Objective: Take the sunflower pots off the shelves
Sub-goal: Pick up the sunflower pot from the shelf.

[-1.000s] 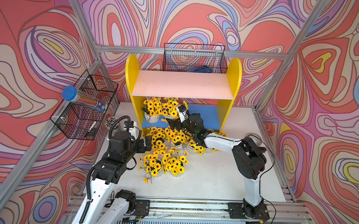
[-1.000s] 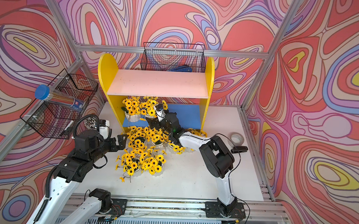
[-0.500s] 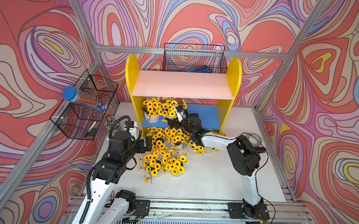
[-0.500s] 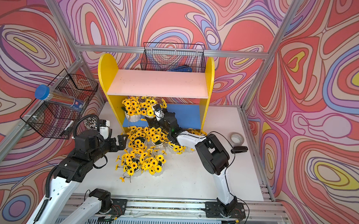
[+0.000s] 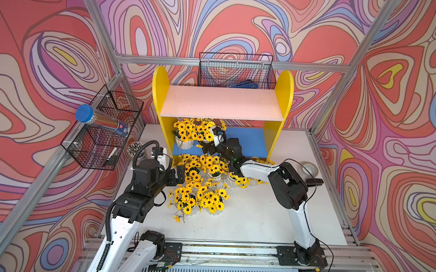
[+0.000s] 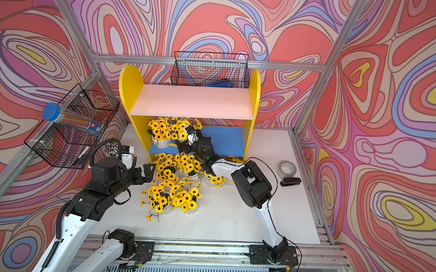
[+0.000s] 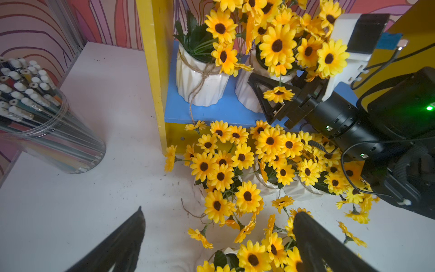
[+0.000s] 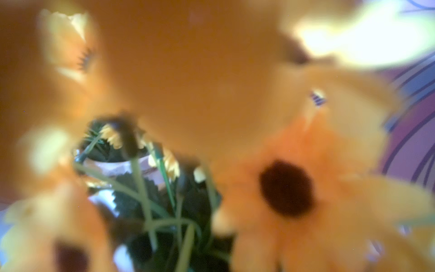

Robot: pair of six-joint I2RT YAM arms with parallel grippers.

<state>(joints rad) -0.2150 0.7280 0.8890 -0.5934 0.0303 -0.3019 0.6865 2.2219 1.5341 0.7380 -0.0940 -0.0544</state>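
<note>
Swirl-patterned walls enclosed a white bench (image 5: 258, 219), with the shelves (image 5: 285, 94) set at its back. The pink upper board (image 5: 223, 104) was bare. The blue lower board (image 5: 252, 143) carried two sunflower pots close together at its left end: a twine-tied pot (image 7: 200, 82) next to the yellow side panel, and a plain pot (image 7: 243, 96) just beside it. The other pots (image 5: 199, 191) stood crowded on the bench directly in front of the shelves.

The right arm (image 5: 256, 167) reached over that crowd to the plain pot. The right jaws were spread wide and gripped nothing. One jaw lay across the front of the pot wall. The other was hidden behind blooms, so it could not be told whether they straddled the pot. A drooping bloom (image 7: 279, 94) hung between them. Blurred petals filled the right wrist view.

The left arm (image 5: 146, 179) hovered beside the crowd, the left jaws spread and empty.

Probable faults from this position:
- Closing could trap the bloom or stems instead of ceramic — the pot might slip, or the bunch pull out.
- The twine-tied pot stood close enough for a jaw to nudge it toward the board's front edge.
- Withdrawal ran low over the crowded pots, and the forearm could topple one.
- The blocked wrist view offered no check on alignment.
</note>
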